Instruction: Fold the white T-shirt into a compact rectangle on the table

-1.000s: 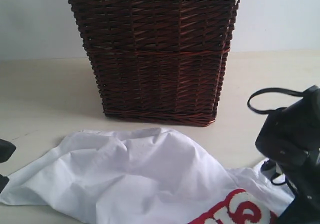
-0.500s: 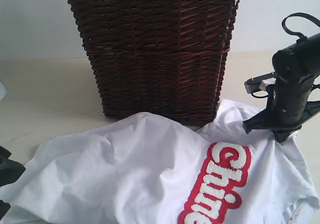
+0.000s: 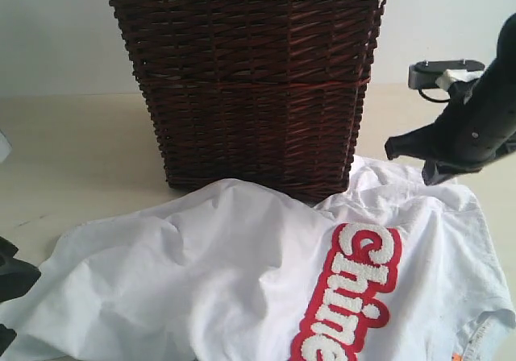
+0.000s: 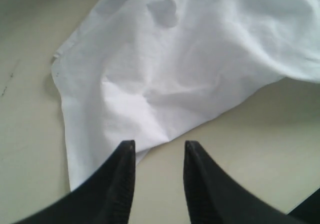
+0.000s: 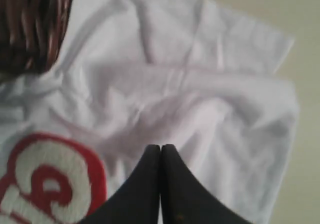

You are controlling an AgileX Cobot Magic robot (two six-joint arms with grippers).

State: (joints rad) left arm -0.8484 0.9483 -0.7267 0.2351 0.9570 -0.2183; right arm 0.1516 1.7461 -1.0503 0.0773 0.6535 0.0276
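White T-shirt (image 3: 242, 280), one, crumpled print-up on the table (image 3: 72, 151) at the wicker basket's (image 3: 250, 95) foot, unfolded; left gripper (image 4: 159, 146) parted, empty, by its edge, seemingly poised to pinch; right gripper (image 5: 160, 149) clenched on nothing, raised clear above.

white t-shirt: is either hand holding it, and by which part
Neither. The right hand is shut on nothing above the white T-shirt; the left hand is open at its edge.

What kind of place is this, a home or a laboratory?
Probably a robot test bench staged for laundry: wicker basket and white T-shirt on a pale table, plain wall behind, right gripper over the shirt.
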